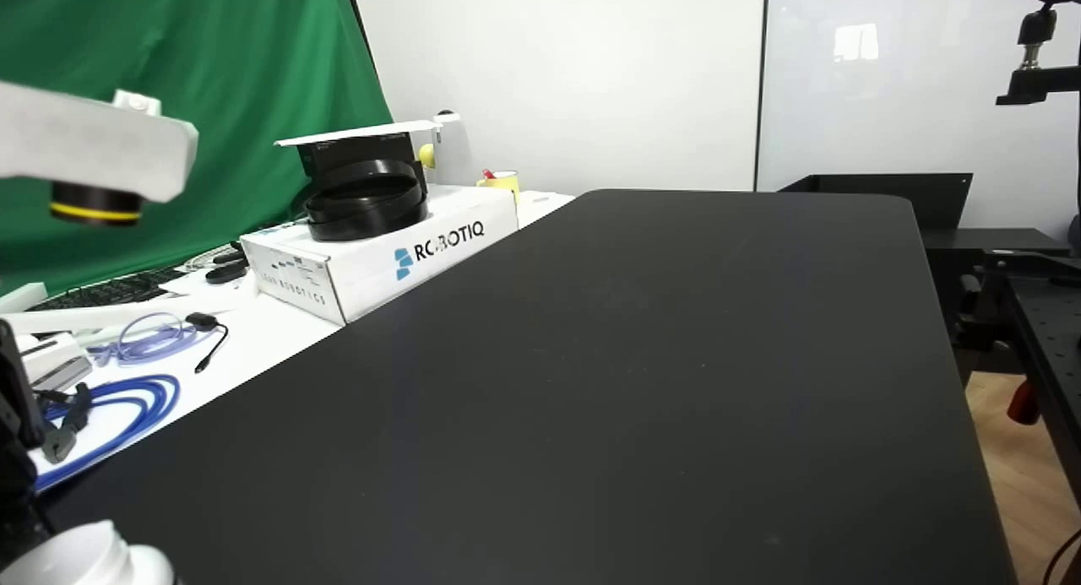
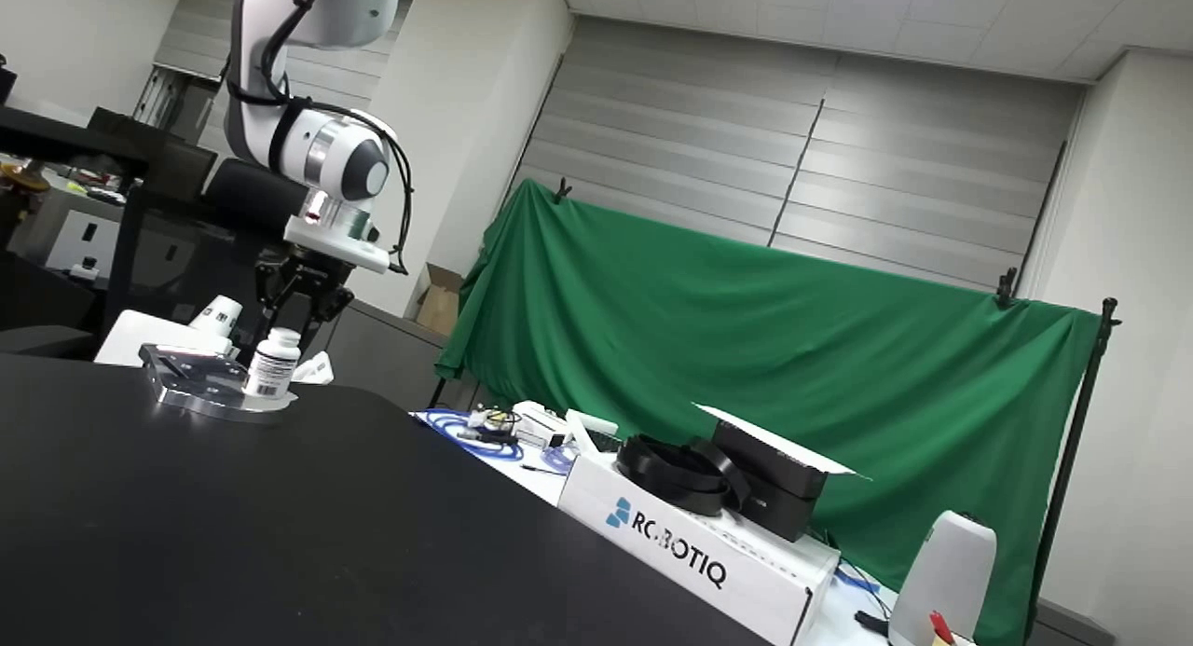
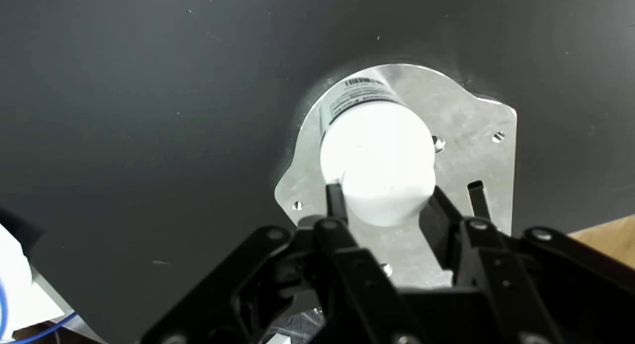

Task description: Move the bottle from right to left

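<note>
The small white bottle [image 2: 272, 364] is held upright just above a metal plate [image 2: 191, 399] on the black table. In the wrist view the bottle [image 3: 379, 145] is seen from above, its white cap close to the camera and its label on the far side. My gripper [image 3: 387, 197] has one finger on each side of the cap, both against it, so it looks shut on the cap. In an exterior view my gripper [image 2: 287, 320] holds the bottle from above. The bottle [image 1: 84, 560] is cut off at the bottom left corner of an exterior view.
The black table top [image 1: 591, 357] stretches away from the plate. A white box with blue lettering [image 2: 690, 548], black straps and an open black box sit on a white side table, with blue cables [image 1: 127, 416]. White objects [image 2: 168, 336] show behind the plate.
</note>
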Action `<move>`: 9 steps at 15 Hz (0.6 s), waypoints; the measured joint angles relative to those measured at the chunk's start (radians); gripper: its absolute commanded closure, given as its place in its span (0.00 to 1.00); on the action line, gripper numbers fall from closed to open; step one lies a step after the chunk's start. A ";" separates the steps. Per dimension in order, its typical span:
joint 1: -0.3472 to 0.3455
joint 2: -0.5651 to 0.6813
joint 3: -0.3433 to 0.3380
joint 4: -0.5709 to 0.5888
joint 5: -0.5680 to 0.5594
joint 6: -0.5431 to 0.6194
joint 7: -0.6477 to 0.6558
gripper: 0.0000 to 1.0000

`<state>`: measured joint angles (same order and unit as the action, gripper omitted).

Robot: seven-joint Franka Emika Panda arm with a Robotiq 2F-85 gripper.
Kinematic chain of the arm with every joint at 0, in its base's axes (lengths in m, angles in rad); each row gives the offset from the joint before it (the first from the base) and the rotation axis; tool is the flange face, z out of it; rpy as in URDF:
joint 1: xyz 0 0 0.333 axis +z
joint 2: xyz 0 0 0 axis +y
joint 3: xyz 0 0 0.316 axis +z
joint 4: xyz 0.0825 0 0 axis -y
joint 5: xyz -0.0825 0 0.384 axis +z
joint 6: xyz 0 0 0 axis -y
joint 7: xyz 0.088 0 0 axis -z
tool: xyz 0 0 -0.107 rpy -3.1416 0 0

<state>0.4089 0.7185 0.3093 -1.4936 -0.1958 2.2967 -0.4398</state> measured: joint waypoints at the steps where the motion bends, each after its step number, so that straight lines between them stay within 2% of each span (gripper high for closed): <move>1: 0.005 0.008 0.000 0.010 0.000 -0.002 -0.002 0.83; 9: 0.016 0.053 0.003 0.058 0.000 -0.029 -0.014 0.83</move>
<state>0.4249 0.7719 0.3125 -1.4354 -0.1958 2.2679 -0.4541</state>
